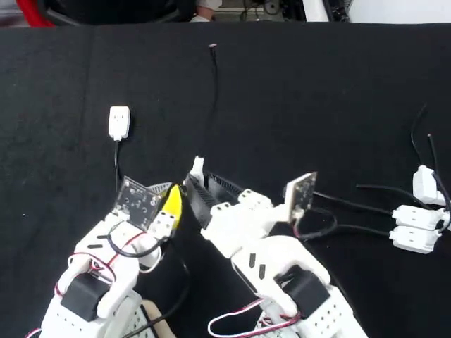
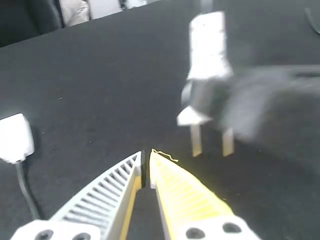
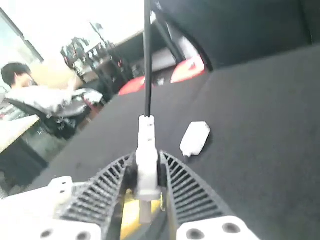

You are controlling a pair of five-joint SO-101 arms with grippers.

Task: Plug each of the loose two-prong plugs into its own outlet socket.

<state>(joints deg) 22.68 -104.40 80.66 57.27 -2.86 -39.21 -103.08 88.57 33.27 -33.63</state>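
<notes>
Near the table's (image 1: 317,91) front middle, the right gripper (image 3: 148,159) is clamped on a white two-prong plug (image 3: 147,135) held off the cloth, prongs bare. Just beside it is the left gripper (image 2: 146,156), fingers pressed together, empty. Another white corded piece (image 1: 118,122) lies well apart.

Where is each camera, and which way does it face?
High view: fixed above the table, looking down on left arm and right arm.
Left wrist view: on that wrist, past the shut left pincer toward the held plug.
Right wrist view: on that wrist, along the right pincer gripping that plug.
Shared: all show the loose plug.
</notes>
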